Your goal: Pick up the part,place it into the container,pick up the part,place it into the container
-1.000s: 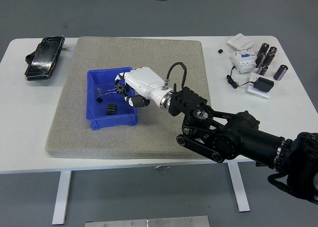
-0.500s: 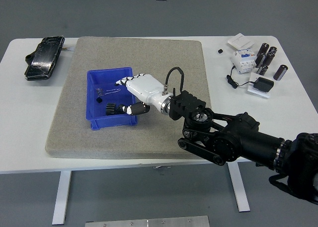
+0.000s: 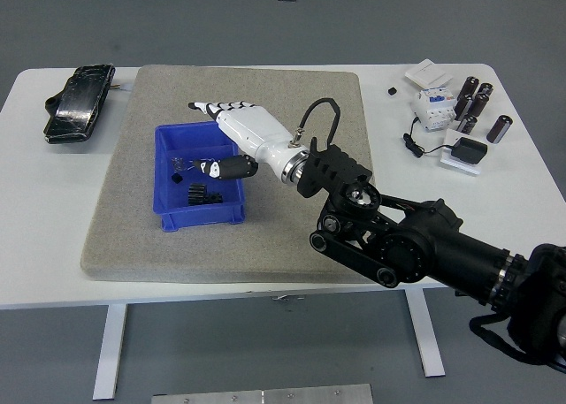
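I see the right robot hand above the blue bin on the grey mat, fingers stretched out flat and holding nothing. Two black gear parts lie inside the bin, near its front wall. The tabletop also carries black cylinders at the far right.

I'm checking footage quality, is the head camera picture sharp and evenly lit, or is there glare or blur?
Head view: sharp and evenly lit across the white table; soft shadows only, inside the blue bin beneath the robot hand; no glare, no motion blur; the small black parts in the bin lack detail.
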